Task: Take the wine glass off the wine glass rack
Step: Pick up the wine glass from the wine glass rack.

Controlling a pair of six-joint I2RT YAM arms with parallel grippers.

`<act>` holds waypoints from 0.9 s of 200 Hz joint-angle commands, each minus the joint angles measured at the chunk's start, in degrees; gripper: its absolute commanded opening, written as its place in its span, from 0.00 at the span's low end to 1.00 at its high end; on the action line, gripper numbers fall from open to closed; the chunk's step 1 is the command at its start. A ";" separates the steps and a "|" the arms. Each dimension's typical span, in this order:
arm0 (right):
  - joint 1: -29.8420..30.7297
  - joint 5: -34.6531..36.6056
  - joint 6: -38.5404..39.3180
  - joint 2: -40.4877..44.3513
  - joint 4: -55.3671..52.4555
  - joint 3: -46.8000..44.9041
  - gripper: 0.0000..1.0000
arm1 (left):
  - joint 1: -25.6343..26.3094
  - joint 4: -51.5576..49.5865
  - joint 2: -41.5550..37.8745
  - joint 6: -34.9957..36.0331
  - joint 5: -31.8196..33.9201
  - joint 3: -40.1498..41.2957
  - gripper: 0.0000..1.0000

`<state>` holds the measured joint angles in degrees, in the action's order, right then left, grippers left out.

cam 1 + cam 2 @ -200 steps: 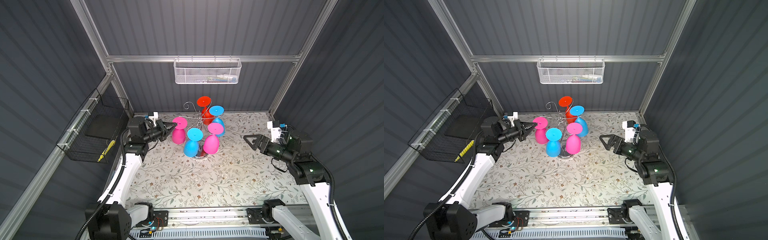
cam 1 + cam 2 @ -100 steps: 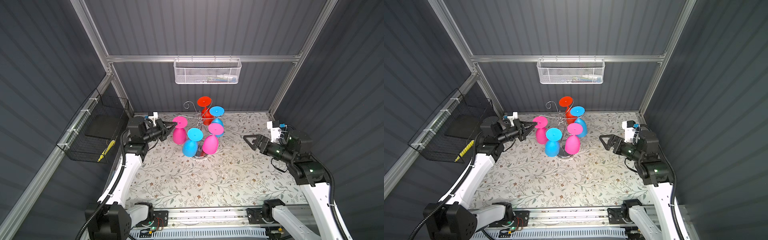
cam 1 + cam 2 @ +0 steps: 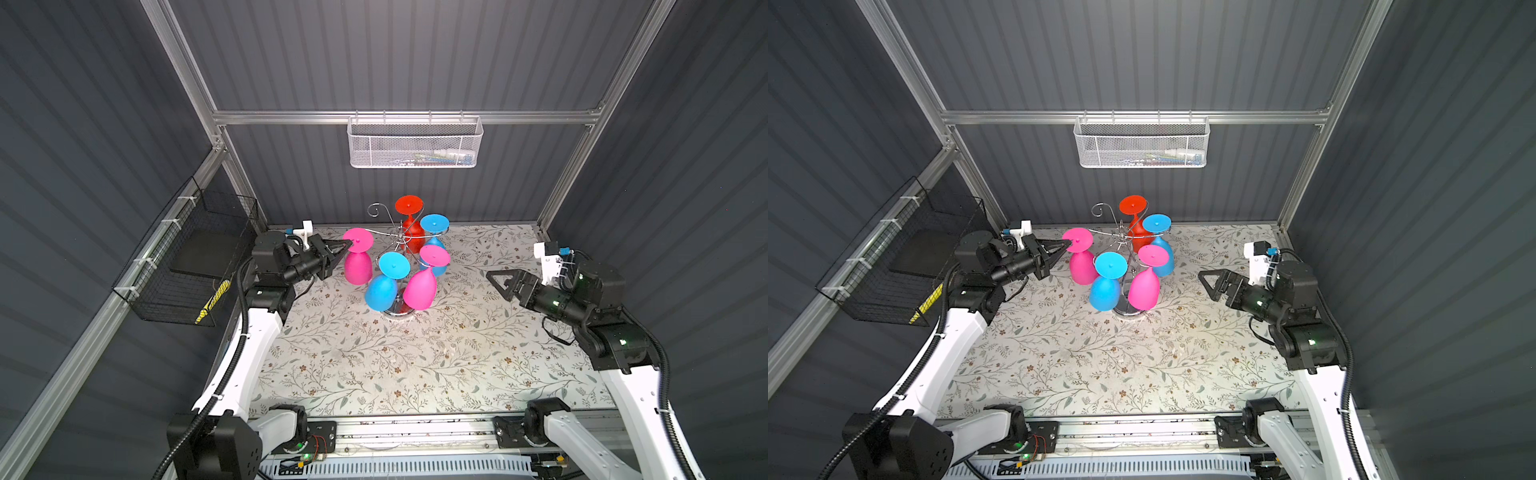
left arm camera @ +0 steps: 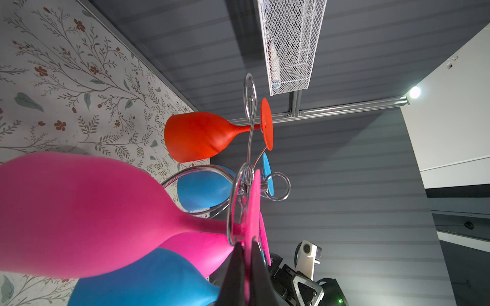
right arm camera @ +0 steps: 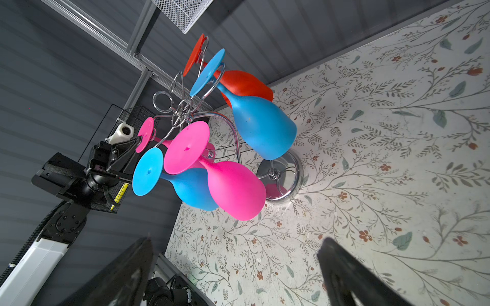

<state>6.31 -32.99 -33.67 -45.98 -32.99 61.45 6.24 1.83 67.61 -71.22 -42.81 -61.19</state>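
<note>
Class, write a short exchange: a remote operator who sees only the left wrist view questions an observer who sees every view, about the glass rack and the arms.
Operator: My left gripper is shut on the round foot of the pink plastic wine glass. Where does the shiny chrome wire wine glass rack stand?
Observer: Its round disc base rests on the floral tablecloth, near the table's middle.
Operator: And the other arm?
Observer: The right gripper is open and empty, apart from the rack, on the side opposite yours.
</note>
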 commanded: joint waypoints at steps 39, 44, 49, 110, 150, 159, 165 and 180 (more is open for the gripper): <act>0.29 0.12 -0.37 0.71 0.70 -0.15 0.99 | 0.20 3.53 -0.26 -1.64 1.41 -4.06 0.00; 0.33 0.12 -0.31 0.78 0.62 -0.11 0.99 | 0.18 3.62 -0.26 -1.64 1.44 -4.20 0.00; 0.29 0.13 -0.30 0.80 0.66 -0.11 0.99 | 0.18 3.65 -0.16 -1.53 1.43 -4.39 0.00; 0.37 0.40 -0.27 0.84 0.57 -0.32 0.99 | 0.18 1.87 1.53 0.47 1.64 -5.65 0.00; 0.42 0.53 -0.26 0.71 0.64 -0.28 0.99 | 0.18 3.01 3.25 0.44 1.24 -6.27 0.00; 0.46 0.56 -0.26 0.71 0.70 -0.36 0.99 | 0.18 3.23 3.69 0.37 1.00 -6.50 0.00; 0.44 0.56 -0.31 0.71 0.66 -0.37 0.99 | 0.18 3.39 3.96 0.28 0.82 -6.72 0.00; 0.46 0.56 -0.17 0.69 0.63 -0.39 0.99 | 0.35 4.12 4.56 -0.19 0.61 -7.01 0.00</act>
<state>6.44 -32.75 -33.69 -45.78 -32.99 61.45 6.24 3.33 71.64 -72.05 -41.39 -65.45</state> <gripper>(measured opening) 0.990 0.062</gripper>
